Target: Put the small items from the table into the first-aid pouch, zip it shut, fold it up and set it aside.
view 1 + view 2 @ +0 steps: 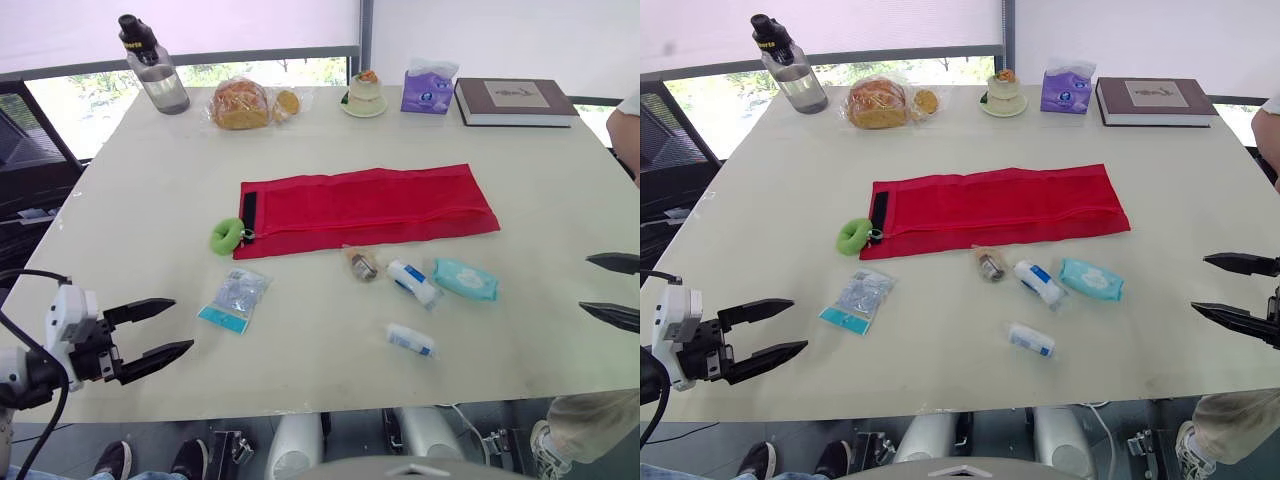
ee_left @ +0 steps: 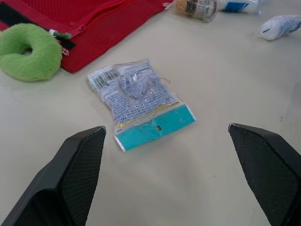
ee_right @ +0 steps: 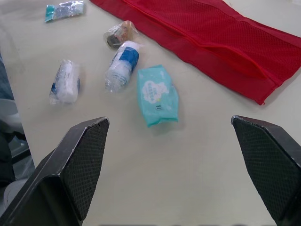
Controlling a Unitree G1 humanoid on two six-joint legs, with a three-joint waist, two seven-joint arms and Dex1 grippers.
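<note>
At the centre of the pale worktop [image 1: 150, 190] lies a red first-aid pouch [image 1: 365, 208], spread flat and unfolded, its long side running across your view. A green fabric ring [image 1: 228, 235] touches the pouch's left end, by the zip pull.

All the small items lie on the near side of the pouch, toward you. A clear packet with a teal strip [image 1: 233, 299] sits off the pouch's near-left corner. A small brown wrapped item [image 1: 361, 264] lies just beside the pouch's near edge, around its middle. To the right of that, a white-and-blue wrapped roll [image 1: 412, 281] and a teal wipes pack [image 1: 465, 279] lie close together. A smaller white roll [image 1: 410, 340] lies nearer you, well apart from the pouch.

Your left pincer [image 1: 183, 323] is near-left of the pouch, fingers spread wide and holding nothing, with the clear packet just ahead of it. Your right pincer [image 1: 586, 283] is near-right of the pouch, also spread wide and empty.

Beyond the pouch stand a bottle [image 1: 152, 65], bagged bread [image 1: 240, 103], a small cake dish [image 1: 365, 95], a purple tissue pack [image 1: 428, 88] and a book [image 1: 513, 101].
</note>
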